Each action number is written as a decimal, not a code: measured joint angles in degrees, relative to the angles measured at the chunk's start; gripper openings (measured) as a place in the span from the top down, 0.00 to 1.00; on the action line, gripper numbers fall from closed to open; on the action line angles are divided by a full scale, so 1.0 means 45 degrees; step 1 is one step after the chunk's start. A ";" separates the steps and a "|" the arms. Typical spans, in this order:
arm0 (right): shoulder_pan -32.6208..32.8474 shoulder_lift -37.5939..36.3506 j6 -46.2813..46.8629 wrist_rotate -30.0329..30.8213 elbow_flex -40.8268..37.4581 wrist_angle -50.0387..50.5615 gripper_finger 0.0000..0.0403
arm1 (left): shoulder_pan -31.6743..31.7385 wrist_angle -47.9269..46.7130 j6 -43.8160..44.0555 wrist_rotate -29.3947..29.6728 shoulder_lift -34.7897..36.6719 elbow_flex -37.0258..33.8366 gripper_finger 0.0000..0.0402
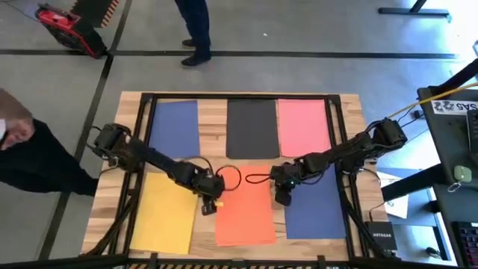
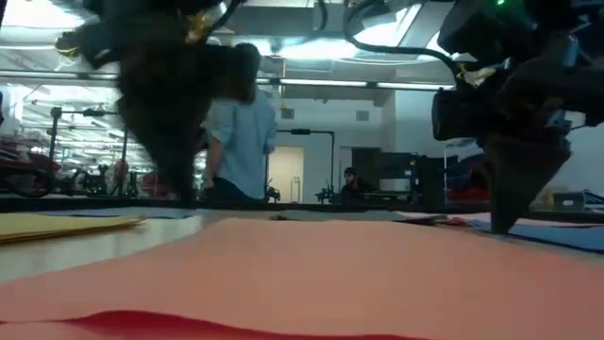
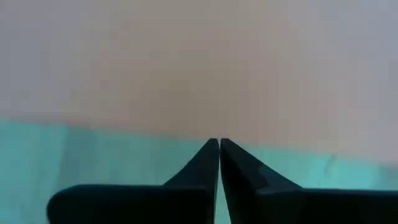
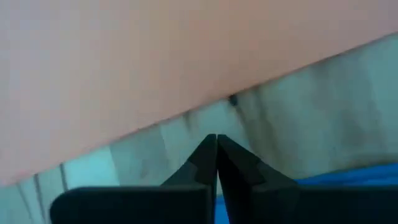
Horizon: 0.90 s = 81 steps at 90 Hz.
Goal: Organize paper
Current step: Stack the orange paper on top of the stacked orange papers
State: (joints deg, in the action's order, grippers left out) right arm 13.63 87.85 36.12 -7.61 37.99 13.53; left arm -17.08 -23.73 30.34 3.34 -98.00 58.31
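Note:
Six sheets of paper lie flat on the wooden table: blue [image 1: 173, 127], black [image 1: 252, 128] and pink [image 1: 302, 127] along the far side, yellow [image 1: 166, 213], orange [image 1: 245, 209] and a second blue [image 1: 314, 203] along the near side. My left gripper [image 1: 210, 203] is shut and points down at the orange sheet's left edge [image 3: 186, 130]. My right gripper [image 1: 284, 197] is shut too. It points down at the strip of bare wood [image 4: 186, 155] between the orange sheet and the near blue sheet [image 4: 348, 180]. My left gripper points its shut fingertips [image 3: 208, 152] down from above at the orange sheet's left edge; whether they touch the sheet cannot be told. My right gripper comes down to the wood beside the orange sheet's right edge [image 4: 205, 109], and I cannot tell whether its tip [image 2: 503, 225] touches.
A black frame [image 1: 142, 112] runs around the table top, and cables [image 1: 231, 178] loop over the orange sheet between the two grippers. Two people stand beyond the table, one at the far edge [image 1: 196, 30] and one at the left [image 1: 22, 149]. A side table with equipment [image 1: 455, 142] is at the right.

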 joint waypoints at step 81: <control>-0.3091 0.0044 -0.2576 0.3824 0.0051 -0.1147 1.00 | 0.4265 0.0754 -0.3161 0.1475 -0.0679 0.0018 1.00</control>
State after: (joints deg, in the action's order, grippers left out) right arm -0.28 88.05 24.53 9.60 38.22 8.36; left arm 2.11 -20.34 16.12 9.98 -101.05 58.39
